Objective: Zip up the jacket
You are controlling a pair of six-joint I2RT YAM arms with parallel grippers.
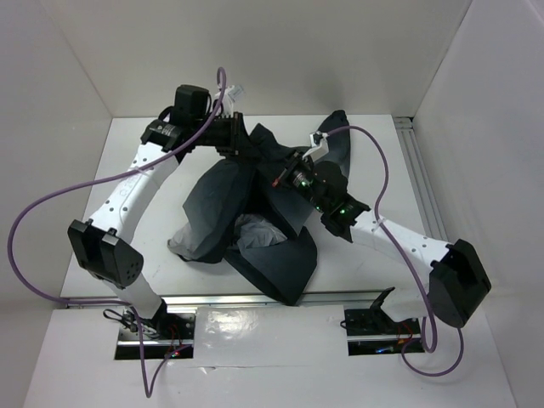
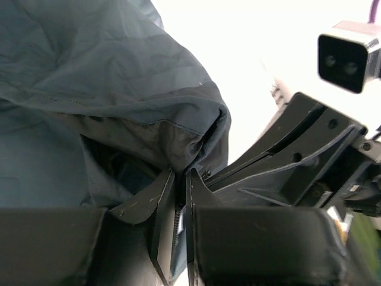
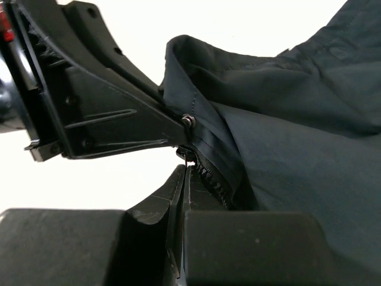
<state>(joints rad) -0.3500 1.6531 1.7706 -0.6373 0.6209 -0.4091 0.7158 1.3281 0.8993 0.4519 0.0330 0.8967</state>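
The dark jacket point(image 1: 280, 246) lies crumpled mid-table, its light grey lining point(image 1: 255, 234) showing near the front. At the garment's far end my left gripper point(image 1: 248, 146) is shut on the zipper edge; zipper teeth show between its jaws point(image 2: 180, 173), and dark fabric point(image 2: 107, 89) bunches above them. My right gripper point(image 1: 285, 172) sits right beside it, jaws pressed together point(image 3: 186, 168) on the thin metal zipper pull point(image 3: 188, 156). The zipper teeth point(image 3: 211, 176) run down beside its fingers. The two grippers almost touch.
White walls close in the table on three sides. An aluminium rail point(image 1: 422, 187) runs along the right side and another point(image 1: 255, 299) along the front edge. Purple cables point(image 1: 384, 170) loop off both arms.
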